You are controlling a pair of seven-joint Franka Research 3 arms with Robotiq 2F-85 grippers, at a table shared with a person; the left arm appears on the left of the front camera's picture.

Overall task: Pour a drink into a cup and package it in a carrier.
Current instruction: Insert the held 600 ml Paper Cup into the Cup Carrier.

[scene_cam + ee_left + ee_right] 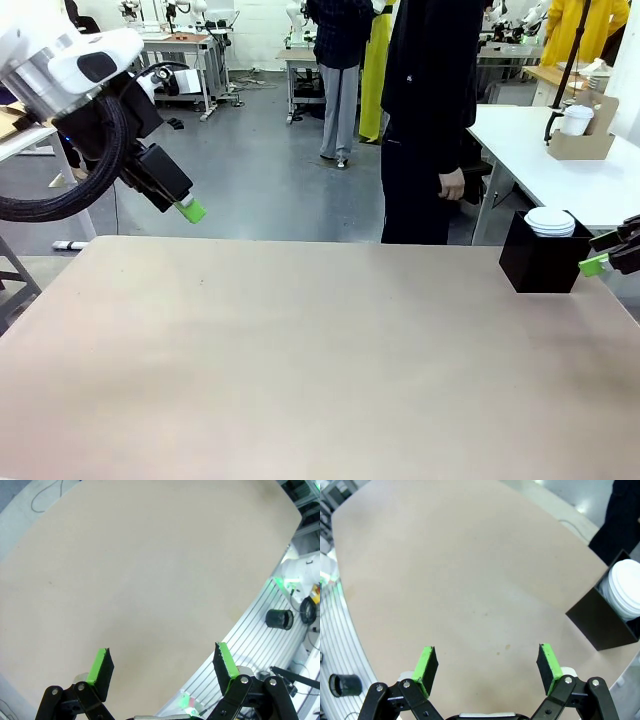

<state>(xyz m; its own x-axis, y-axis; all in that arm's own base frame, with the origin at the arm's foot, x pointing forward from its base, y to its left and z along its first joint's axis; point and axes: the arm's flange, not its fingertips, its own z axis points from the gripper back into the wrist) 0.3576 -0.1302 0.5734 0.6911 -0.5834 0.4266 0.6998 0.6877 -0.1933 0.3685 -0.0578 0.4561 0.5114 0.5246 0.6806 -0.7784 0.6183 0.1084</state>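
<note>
Desk (300,360): broad tan surface, bare across its middle. Black box (541,262): stands near the desk's far right corner, open at the top, holding a round white stack (551,221) that rises just above its rim. Left gripper (162,667): raised above the desk's far left corner, black with green pads, fingers (101,670) spread wide apart and holding nothing. Right gripper (487,666): at the desk's right edge, just beside the black box, fingers (426,666) likewise spread wide, nothing between them. Carrier (582,138): brown cardboard, on a separate white table behind the desk at far right, well apart from both grippers. Cup (576,120): white, seated in the carrier. Person (430,120): dark clothing, standing at the desk's far side, one hand (452,184) hanging by the hip.
</note>
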